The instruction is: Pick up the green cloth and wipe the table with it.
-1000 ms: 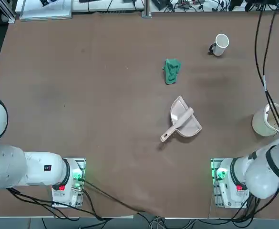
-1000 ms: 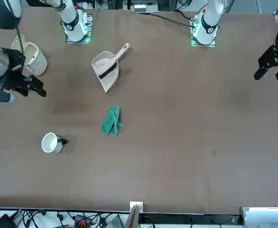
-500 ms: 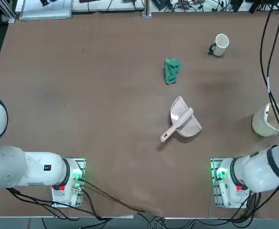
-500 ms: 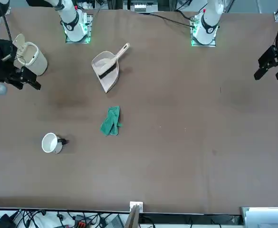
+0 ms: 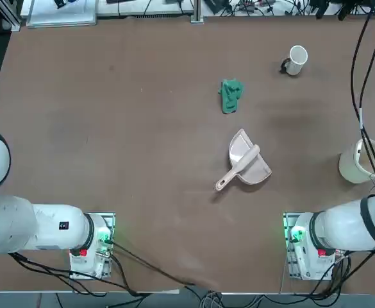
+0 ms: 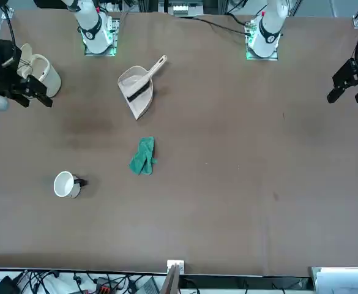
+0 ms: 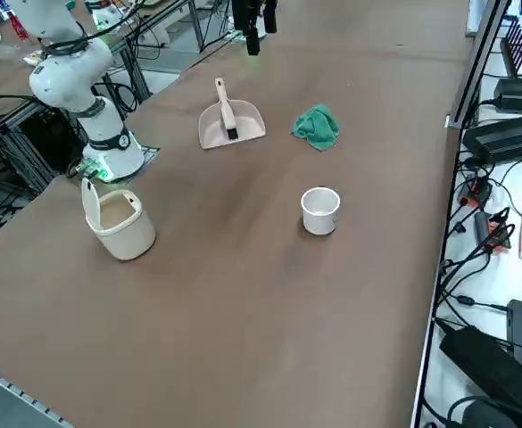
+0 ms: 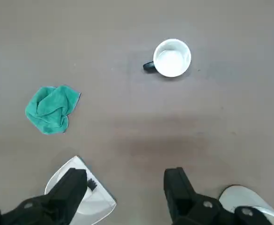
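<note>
Green cloth (image 5: 231,95) is lying crumpled on the table (image 5: 110,128), out in the open toward the far side from the arm bases, nothing touching it. The right gripper (image 8: 125,187) is hanging high above the table's right edge, near the cream jug (image 6: 41,73), fingers (image 8: 73,185) spread wide apart, holding nothing; front view is showing it (image 6: 21,92) at the left edge. Pink dustpan (image 5: 246,163) with its small brush is sitting between the cloth and the right arm's base, near the cloth but apart from it. White mug (image 5: 295,59) with dark handle is standing upright well to the cloth's right, near the far edge. Side view: cloth (image 7: 317,126) is sitting beside the dustpan (image 7: 229,120), with the mug (image 7: 320,210) nearer the camera.
</note>
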You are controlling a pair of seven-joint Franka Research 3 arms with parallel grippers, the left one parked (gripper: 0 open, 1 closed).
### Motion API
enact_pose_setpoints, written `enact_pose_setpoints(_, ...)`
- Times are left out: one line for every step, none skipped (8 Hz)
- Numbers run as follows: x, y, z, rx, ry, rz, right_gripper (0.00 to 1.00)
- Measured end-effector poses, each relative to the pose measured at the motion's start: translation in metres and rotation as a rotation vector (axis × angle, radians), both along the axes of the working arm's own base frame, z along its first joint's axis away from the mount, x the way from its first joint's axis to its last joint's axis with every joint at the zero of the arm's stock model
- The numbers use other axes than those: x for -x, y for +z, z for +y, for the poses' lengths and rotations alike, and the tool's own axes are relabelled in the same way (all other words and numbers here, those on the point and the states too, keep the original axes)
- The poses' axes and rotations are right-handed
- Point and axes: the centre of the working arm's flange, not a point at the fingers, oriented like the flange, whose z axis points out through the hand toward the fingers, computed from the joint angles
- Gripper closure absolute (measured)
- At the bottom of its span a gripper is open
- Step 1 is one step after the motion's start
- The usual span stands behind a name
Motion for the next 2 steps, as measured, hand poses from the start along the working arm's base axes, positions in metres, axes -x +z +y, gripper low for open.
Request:
enact_pose_setpoints(0.0005, 0.0013, -0.0033, 0.001, -0.005, -0.002, 0.0)
enact_pose_setpoints(0.0005, 0.0012, -0.0044, 0.012, -0.004, -0.003, 0.0)
